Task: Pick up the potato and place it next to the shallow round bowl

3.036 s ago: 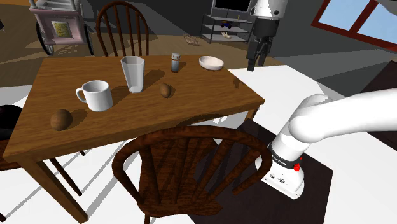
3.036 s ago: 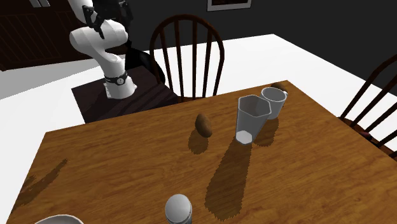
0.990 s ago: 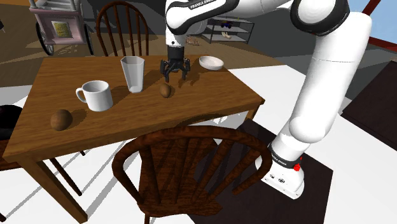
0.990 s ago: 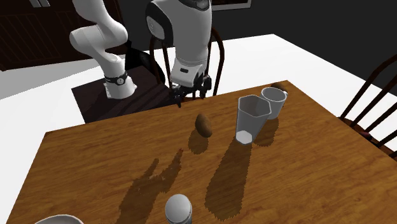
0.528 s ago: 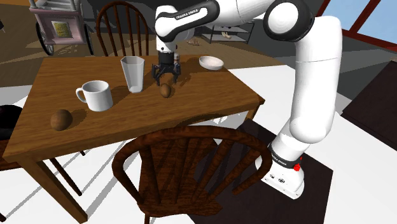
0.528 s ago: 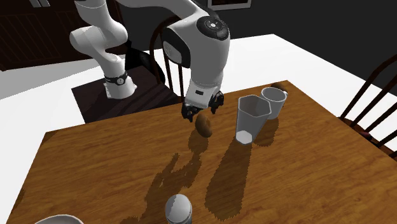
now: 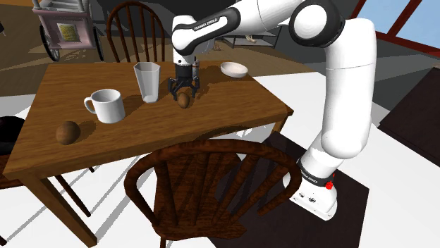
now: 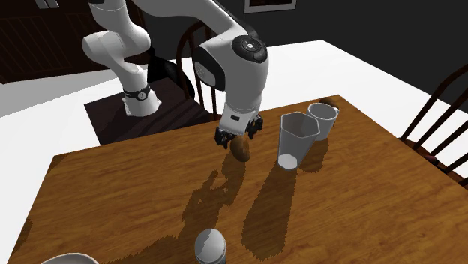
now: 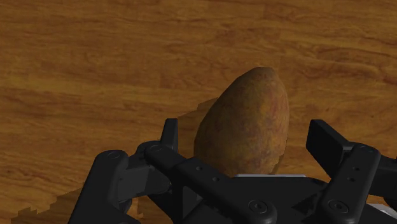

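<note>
Wooden table [image 7: 42,134], potato's [image 9: 245,124] long axis crosswise to claw [image 7: 183,92]

The potato [image 7: 184,100] is a brown, egg-shaped tuber with mottled russet skin, lighter and more orange on one flank in the wrist view. It lies on the wooden counter [image 7: 84,141] and throws a dark shadow onto the boards beside it. In the wrist view its narrower end points away from the hand, and it sits between the two black fingers [image 9: 326,142], which stand apart on either side, with a clear gap at one of them. The shallow round bowl [image 7: 234,69] is white and upright, open side up. It rests near the counter's far edge, to the shoulder view's right of the potato and apart from it.
</note>
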{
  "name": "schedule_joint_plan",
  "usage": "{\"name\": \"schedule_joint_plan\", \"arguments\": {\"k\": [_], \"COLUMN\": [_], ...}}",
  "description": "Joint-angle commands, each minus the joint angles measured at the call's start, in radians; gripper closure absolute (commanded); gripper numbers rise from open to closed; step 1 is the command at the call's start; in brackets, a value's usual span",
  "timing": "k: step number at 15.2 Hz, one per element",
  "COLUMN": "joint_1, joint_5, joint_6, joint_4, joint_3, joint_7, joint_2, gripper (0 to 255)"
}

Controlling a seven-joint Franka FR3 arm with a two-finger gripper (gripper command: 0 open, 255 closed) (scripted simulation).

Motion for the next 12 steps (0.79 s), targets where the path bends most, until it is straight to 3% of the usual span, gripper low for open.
{"name": "schedule_joint_plan", "arguments": {"k": [1, 5, 6, 12], "joint_1": [0.000, 0.000, 0.000, 0.000], "joint_5": [0.000, 0.000, 0.000, 0.000], "joint_6": [0.001, 0.001, 0.001, 0.001], "joint_4": [0.000, 0.000, 0.000, -0.001], "joint_3": [0.000, 0.000, 0.000, 0.000], "joint_7": [0.000, 0.000, 0.000, 0.000], "joint_2": [0.000, 0.000, 0.000, 0.000], "gripper": [0, 0, 255, 255]}}
